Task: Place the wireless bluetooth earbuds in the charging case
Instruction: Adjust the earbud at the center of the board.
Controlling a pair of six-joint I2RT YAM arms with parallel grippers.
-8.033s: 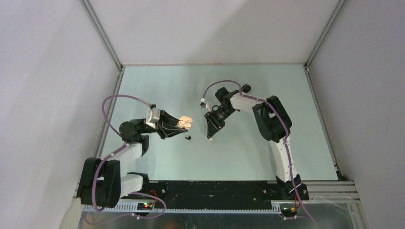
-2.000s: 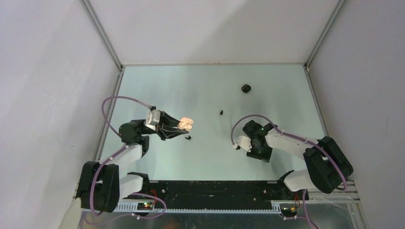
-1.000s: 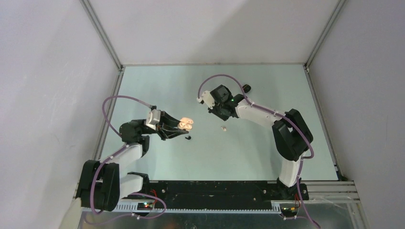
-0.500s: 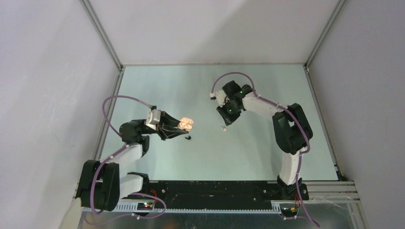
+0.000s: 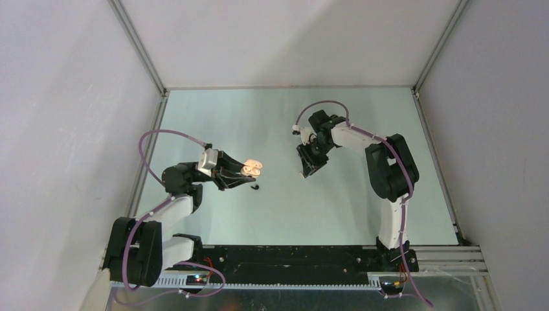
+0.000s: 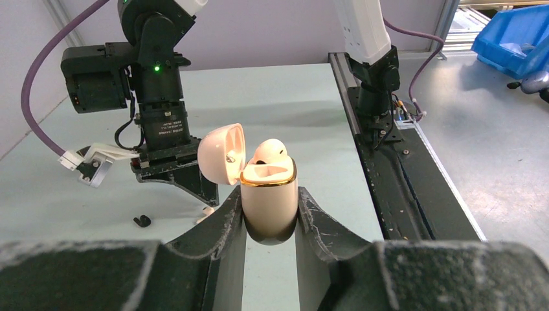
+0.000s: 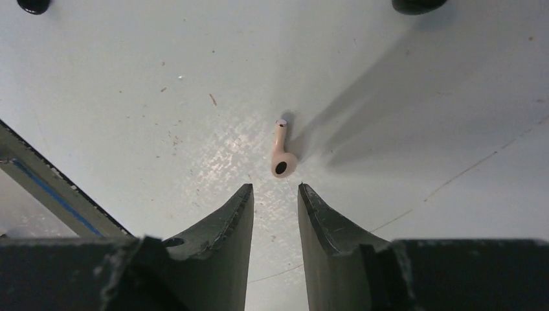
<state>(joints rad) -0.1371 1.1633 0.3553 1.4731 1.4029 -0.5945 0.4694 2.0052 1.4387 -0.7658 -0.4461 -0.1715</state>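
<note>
Case (image 6: 268,202) of glossy cream plastic sits clamped in left tool (image 6: 269,194); right tool (image 7: 274,189) parted above stemmed earbud (image 7: 280,154).

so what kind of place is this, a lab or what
Probably a robotics lab test cell: two arms bolted to a table, plain white panels on metal framing around it, and a blue bin beyond the table.
</note>
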